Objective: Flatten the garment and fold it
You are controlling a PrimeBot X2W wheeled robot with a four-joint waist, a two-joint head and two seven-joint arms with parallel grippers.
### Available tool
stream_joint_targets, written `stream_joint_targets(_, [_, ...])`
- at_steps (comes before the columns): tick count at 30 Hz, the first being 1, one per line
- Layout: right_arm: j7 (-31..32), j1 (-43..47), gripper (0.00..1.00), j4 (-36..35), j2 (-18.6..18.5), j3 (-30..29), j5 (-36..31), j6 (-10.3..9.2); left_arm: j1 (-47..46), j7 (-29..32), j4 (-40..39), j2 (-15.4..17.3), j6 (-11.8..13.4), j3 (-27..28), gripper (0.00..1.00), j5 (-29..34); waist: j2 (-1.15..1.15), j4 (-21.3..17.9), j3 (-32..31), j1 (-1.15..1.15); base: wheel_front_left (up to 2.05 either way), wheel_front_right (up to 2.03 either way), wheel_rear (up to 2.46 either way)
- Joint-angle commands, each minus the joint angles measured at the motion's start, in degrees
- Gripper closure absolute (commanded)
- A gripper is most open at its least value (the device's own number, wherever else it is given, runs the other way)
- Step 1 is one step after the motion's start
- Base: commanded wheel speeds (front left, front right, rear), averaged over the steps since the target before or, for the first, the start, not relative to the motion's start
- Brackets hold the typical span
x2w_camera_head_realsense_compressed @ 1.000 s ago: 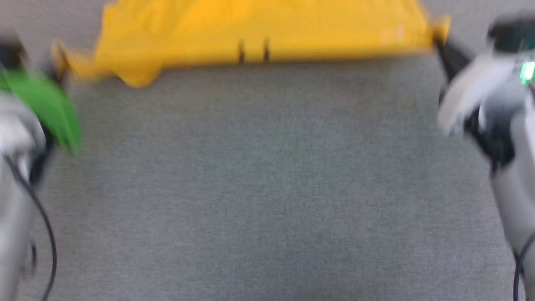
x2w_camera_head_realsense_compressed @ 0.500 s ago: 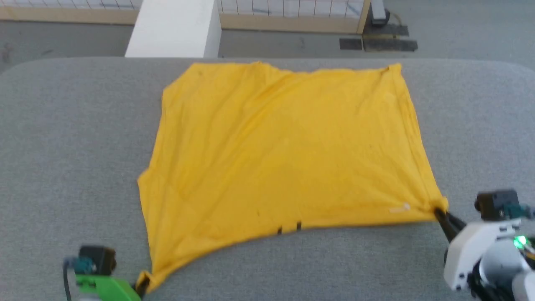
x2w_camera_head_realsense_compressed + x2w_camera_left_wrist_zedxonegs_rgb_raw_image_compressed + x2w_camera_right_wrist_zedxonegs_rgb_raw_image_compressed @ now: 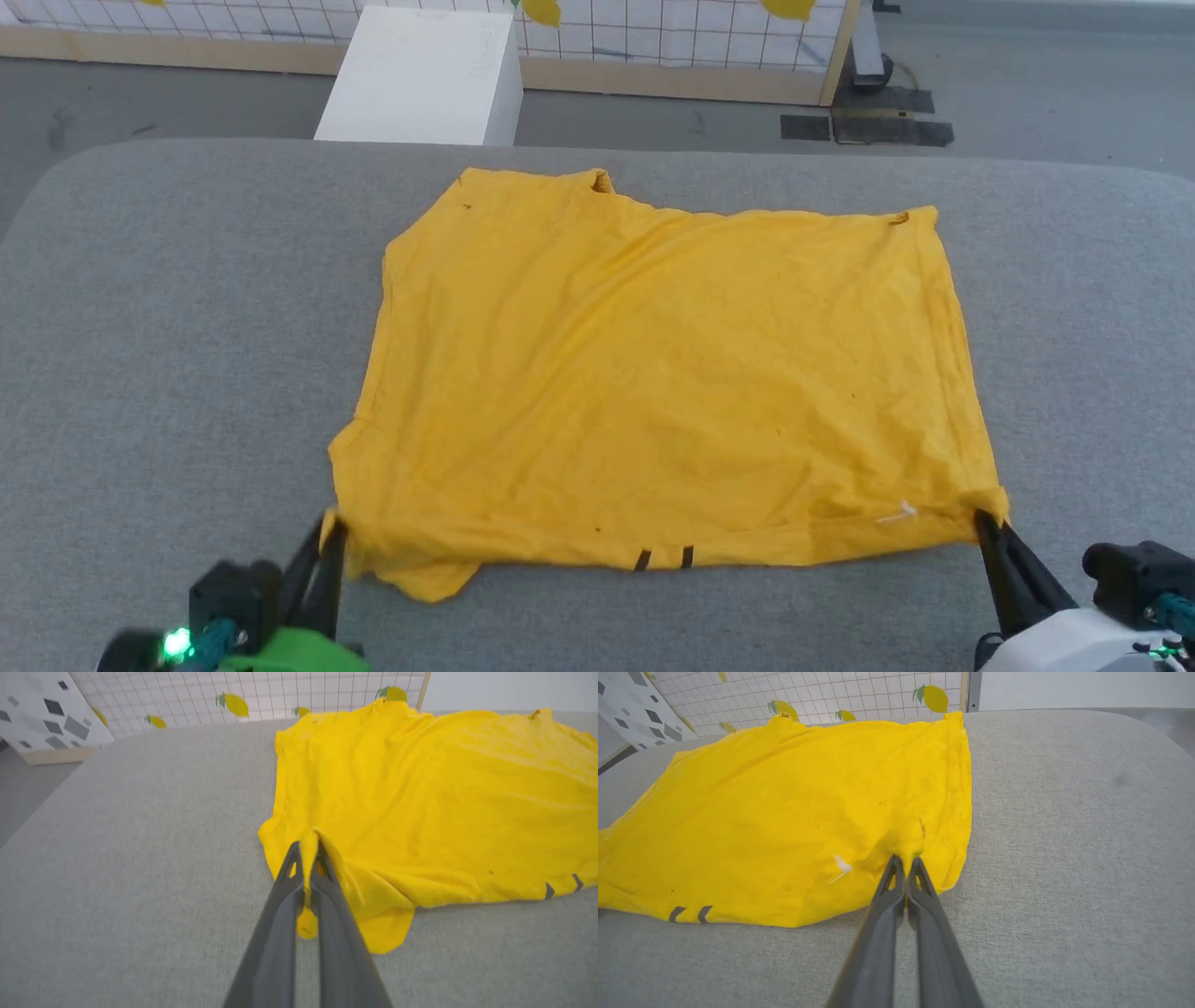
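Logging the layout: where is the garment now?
In the head view the garment lies spread on the grey table, its near corners pinched by the left gripper and right gripper.

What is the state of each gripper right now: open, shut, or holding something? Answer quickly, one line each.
Left gripper: shut on the yellow T-shirt, at its near left corner.
Right gripper: shut on its near right corner.

The right gripper pinches a corner of the yellow garment between its two dark fingers, pressed together. The cloth lies spread and wrinkled on the grey counter — behind it stands a white grid wall.
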Motion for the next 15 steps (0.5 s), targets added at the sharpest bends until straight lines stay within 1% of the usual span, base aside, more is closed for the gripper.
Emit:
stream_joint_targets(1, [-2.57, -1.32, 1.00, 0.49, 0.01, 0.40, -1.08, -0.08, -3.07, -2.82, 1.33, -0.54, -0.24, -0.32, 1.00, 1.95, 0.00, -0.09, 0.40, 0.01, 0.00, 0.00, 0.00])
stream_joint_targets(4, [-5.73, -4.43, 1.00, 2.03, -0.62, 1.55, -2.42, -0.08, -8.05, -7.22, 4.71, -1.54, -1.05, -1.16, 1.00, 4.53, 0.00, -0.49, 0.99, 0.01, 0.00, 0.00, 0.00])
stream_joint_targets(8, [-6.01, -10.57, 1.00, 4.69, -2.42, 3.68, -3.40, -0.08, -16.59, -10.02, 9.12, -2.26, -2.30, -1.30, 1.00, 6.47, 0.00, -1.43, 2.70, 0.01, 0.00, 0.00, 0.00])
stream_joint_targets(12, [-3.95, -16.84, 1.00, 7.33, -4.15, 5.58, -4.19, -0.08, -24.78, -9.25, 12.94, -1.77, -4.31, -1.04, 1.00, 6.86, 0.00, -2.51, 5.19, 0.01, 0.00, 0.00, 0.00])
stream_joint_targets(15, [-2.73, -21.22, 1.00, 9.41, -4.80, 5.70, -4.31, -0.08, -30.18, -7.87, 15.21, -1.08, -5.71, -0.89, 1.00, 7.03, 0.00, -3.18, 7.45, 0.01, 0.00, 0.00, 0.00])
